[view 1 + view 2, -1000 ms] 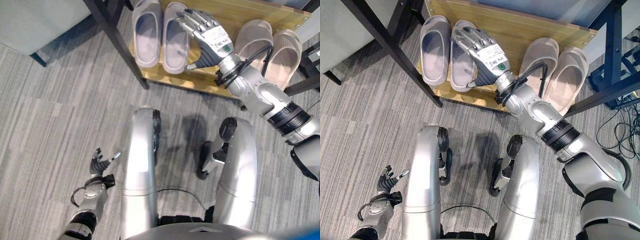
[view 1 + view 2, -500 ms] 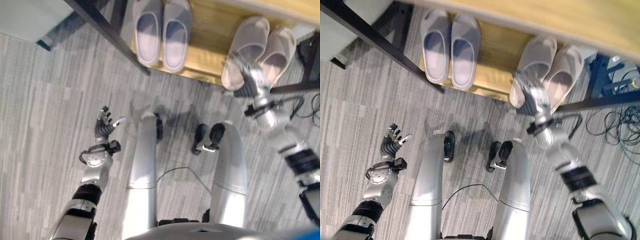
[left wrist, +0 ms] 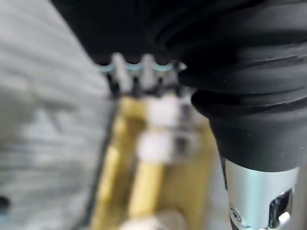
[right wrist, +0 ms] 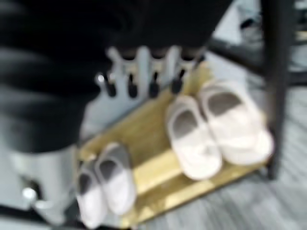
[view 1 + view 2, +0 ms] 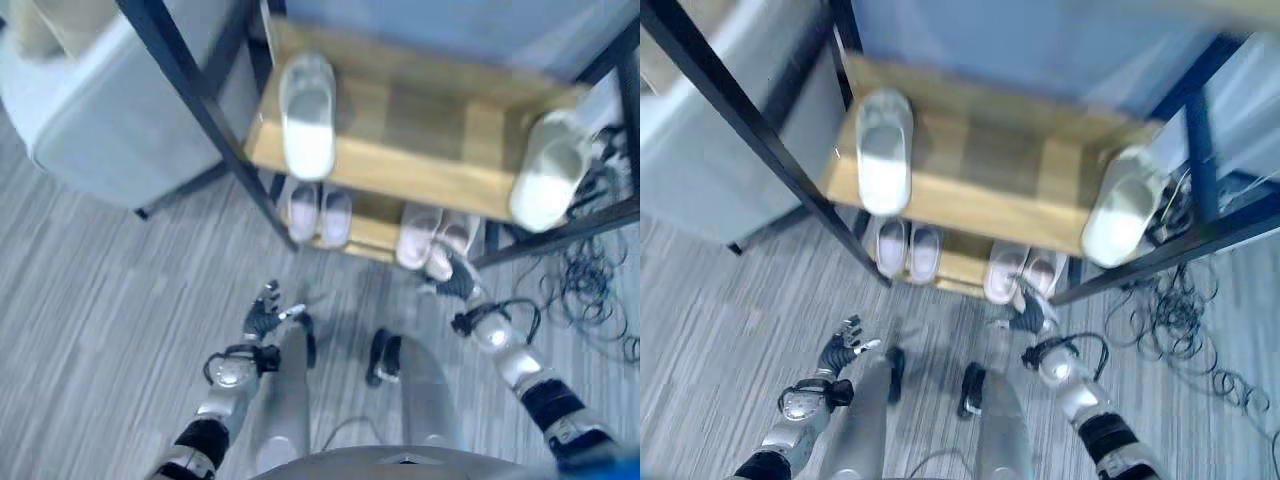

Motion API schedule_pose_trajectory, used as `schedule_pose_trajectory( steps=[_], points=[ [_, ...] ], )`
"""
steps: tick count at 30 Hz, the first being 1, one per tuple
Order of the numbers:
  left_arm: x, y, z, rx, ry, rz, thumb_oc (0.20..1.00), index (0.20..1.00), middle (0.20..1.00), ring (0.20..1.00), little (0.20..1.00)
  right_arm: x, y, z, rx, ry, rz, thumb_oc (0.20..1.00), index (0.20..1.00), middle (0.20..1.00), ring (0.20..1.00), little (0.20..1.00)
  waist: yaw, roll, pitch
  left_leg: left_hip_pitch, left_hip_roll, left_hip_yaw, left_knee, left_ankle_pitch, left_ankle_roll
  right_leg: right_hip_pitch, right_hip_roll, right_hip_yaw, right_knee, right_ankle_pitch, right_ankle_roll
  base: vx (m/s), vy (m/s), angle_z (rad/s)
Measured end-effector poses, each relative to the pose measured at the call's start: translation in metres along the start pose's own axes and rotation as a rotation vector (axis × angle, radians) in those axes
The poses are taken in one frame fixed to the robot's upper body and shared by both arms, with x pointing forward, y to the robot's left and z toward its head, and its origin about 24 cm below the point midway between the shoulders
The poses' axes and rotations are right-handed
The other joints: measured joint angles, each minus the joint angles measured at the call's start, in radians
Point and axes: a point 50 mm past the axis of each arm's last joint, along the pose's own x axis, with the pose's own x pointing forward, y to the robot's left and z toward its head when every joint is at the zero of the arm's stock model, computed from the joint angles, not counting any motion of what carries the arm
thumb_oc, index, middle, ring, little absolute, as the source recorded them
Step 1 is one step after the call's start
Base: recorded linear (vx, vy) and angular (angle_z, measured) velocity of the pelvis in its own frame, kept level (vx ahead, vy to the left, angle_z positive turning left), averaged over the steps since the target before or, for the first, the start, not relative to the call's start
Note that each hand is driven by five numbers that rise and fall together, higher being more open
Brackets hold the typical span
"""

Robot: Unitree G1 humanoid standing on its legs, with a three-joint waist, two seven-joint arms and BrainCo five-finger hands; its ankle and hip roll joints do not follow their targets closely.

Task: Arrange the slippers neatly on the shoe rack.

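Wooden shoe rack (image 5: 980,205) now shows both shelves, since the camera has pulled back. The right hand (image 5: 1030,318) has let go and come away from the rack. Grey slippers (image 5: 908,250) and pink slippers (image 4: 213,127) sit paired on the bottom shelf. Both hands, the left hand (image 5: 262,318) too, have loose, empty fingers.

Count: one shoe rack (image 5: 420,180); six slippers in all, two white slippers (image 5: 308,118) on the upper shelf, two grey slippers (image 5: 318,213) and two beige slippers (image 5: 432,236) on the lower shelf.
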Motion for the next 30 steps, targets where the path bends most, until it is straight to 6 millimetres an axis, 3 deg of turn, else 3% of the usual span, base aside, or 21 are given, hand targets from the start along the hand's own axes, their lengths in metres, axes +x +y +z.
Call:
schedule_pose_trajectory(
  steps=[4, 8, 12, 13, 17, 24, 25, 26, 27, 30],
  points=[
    [-0.004, -0.010, -0.012, 0.128, 0.046, -0.064, 1.000, 1.000, 1.000, 1.000, 1.000, -0.016, 0.019, -0.026, -0.023, 0.104, 0.085, 1.000, 1.000, 1.000, 1.000, 1.000, -0.014, 0.016, -0.028, 0.252, -0.002, 0.027, -0.249, 0.088, -0.003, 0.217, 0.020, -0.015, -0.201, 0.067, 0.012, 0.16, -0.032, -0.12],
    [-0.002, -0.008, -0.016, 0.161, 0.068, -0.056, 1.000, 1.000, 1.000, 1.000, 1.000, -0.022, 0.025, -0.040, -0.046, 0.165, 0.113, 1.000, 1.000, 1.000, 1.000, 1.000, -0.020, 0.045, -0.048, 0.386, 0.011, 0.046, -0.391, 0.145, -0.001, 0.325, 0.046, -0.018, -0.310, 0.117, 0.000, 0.16, -0.049, -0.16],
    [-0.014, -0.002, -0.040, 0.184, 0.170, -0.023, 1.000, 1.000, 1.000, 1.000, 1.000, -0.044, 0.033, -0.069, -0.038, 0.288, 0.143, 1.000, 1.000, 1.000, 1.000, 1.000, -0.019, 0.106, -0.100, 0.548, 0.029, 0.054, -0.545, 0.192, -0.007, 0.475, 0.092, -0.020, -0.454, 0.156, 0.012, 0.17, -0.067, -0.10],
    [-0.026, -0.001, -0.055, 0.208, 0.224, -0.019, 1.000, 1.000, 1.000, 1.000, 1.000, -0.050, 0.035, -0.077, -0.037, 0.327, 0.151, 1.000, 1.000, 1.000, 1.000, 1.000, -0.019, 0.126, -0.130, 0.575, 0.035, 0.060, -0.574, 0.199, -0.010, 0.499, 0.104, -0.018, -0.495, 0.170, 0.013, 0.11, -0.069, -0.08],
    [-0.038, 0.002, -0.074, 0.193, 0.303, 0.011, 1.000, 1.000, 1.000, 1.000, 1.000, -0.054, 0.035, -0.081, -0.022, 0.347, 0.142, 1.000, 1.000, 1.000, 1.000, 1.000, -0.016, 0.153, -0.150, 0.626, 0.044, 0.066, -0.621, 0.218, -0.013, 0.555, 0.123, -0.019, -0.561, 0.199, 0.011, 0.06, -0.036, -0.04],
    [-0.058, 0.004, -0.107, 0.166, 0.483, 0.080, 1.000, 1.000, 1.000, 1.000, 1.000, -0.062, 0.038, -0.087, 0.007, 0.383, 0.147, 1.000, 1.000, 1.000, 1.000, 1.000, -0.017, 0.166, -0.164, 0.643, 0.049, 0.074, -0.625, 0.218, -0.014, 0.592, 0.136, -0.013, -0.617, 0.235, 0.012, 0.02, -0.015, -0.04],
    [-0.067, -0.002, -0.116, 0.167, 0.523, 0.071, 1.000, 1.000, 1.000, 1.000, 1.000, -0.072, 0.044, -0.093, 0.011, 0.411, 0.167, 1.000, 1.000, 1.000, 1.000, 1.000, -0.015, 0.160, -0.186, 0.647, 0.050, 0.076, -0.630, 0.220, -0.025, 0.605, 0.140, -0.008, -0.643, 0.260, 0.008, 0.06, 0.021, -0.05],
    [-0.066, -0.002, -0.117, 0.145, 0.531, 0.074, 1.000, 1.000, 1.000, 1.000, 1.000, -0.078, 0.048, -0.101, 0.176, 0.474, 0.146, 1.000, 1.000, 1.000, 1.000, 1.000, -0.017, 0.159, -0.186, 0.642, 0.046, 0.056, -0.624, 0.220, -0.025, 0.605, 0.150, 0.024, -0.642, 0.259, 0.006, 0.15, 0.066, 0.06],
    [-0.060, 0.001, -0.114, 0.111, 0.541, 0.095, 1.000, 1.000, 1.000, 1.000, 1.000, -0.095, 0.054, -0.124, 0.516, 0.671, 0.034, 1.000, 1.000, 1.000, 1.000, 1.000, -0.013, 0.155, -0.186, 0.642, 0.043, 0.045, -0.616, 0.218, -0.024, 0.604, 0.157, 0.059, -0.640, 0.254, -0.001, 0.15, 0.066, 0.01],
    [-0.053, 0.002, -0.108, 0.091, 0.516, 0.104, 1.000, 1.000, 1.000, 1.000, 1.000, -0.122, 0.060, -0.142, 0.584, 0.791, 0.017, 1.000, 1.000, 1.000, 1.000, 1.000, -0.022, 0.163, -0.180, 0.636, 0.040, 0.050, -0.619, 0.212, -0.015, 0.598, 0.157, 0.073, -0.640, 0.256, 0.001, 0.06, 0.043, -0.06]
  ],
)
